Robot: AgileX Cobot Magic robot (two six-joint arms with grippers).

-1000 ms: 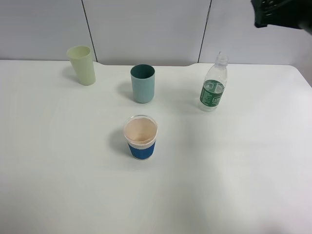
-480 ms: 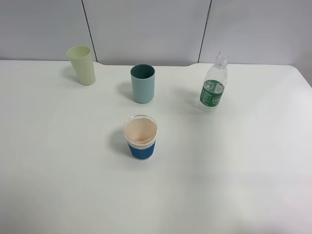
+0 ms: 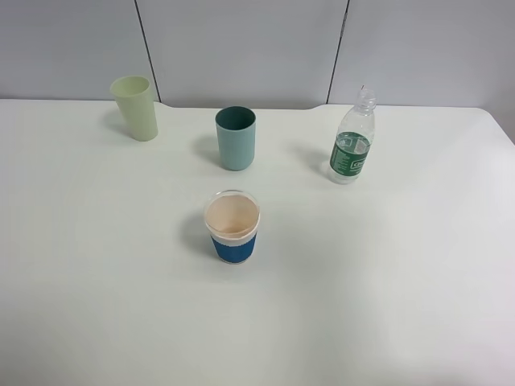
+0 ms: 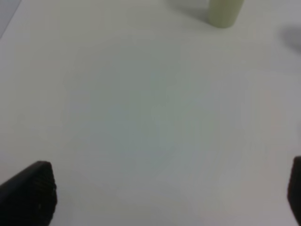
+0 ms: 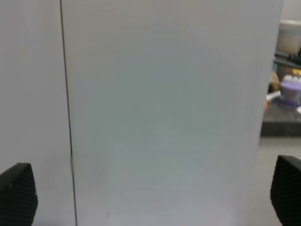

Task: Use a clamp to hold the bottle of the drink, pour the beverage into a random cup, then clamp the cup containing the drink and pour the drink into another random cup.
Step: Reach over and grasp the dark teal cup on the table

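Observation:
In the exterior high view a clear bottle with a green label (image 3: 352, 149) stands uncapped at the back right of the white table (image 3: 386, 281). A teal cup (image 3: 236, 137) stands at the back middle, a pale yellow-green cup (image 3: 135, 107) at the back left, and a clear cup with a blue band (image 3: 233, 227) in the middle. No arm shows in that view. The left gripper (image 4: 164, 188) is open and empty above bare table, with the pale cup (image 4: 225, 12) far ahead. The right gripper (image 5: 150, 197) is open and empty, facing a grey wall panel (image 5: 160, 108).
Grey wall panels (image 3: 241, 48) run behind the table. The table's right edge (image 3: 500, 129) lies well past the bottle. The right wrist view shows a shelf with clutter (image 5: 288, 94) beyond the panel.
The dark right arm that showed at the top right corner one second ago has left the exterior high view. The bottle and cups have not moved.

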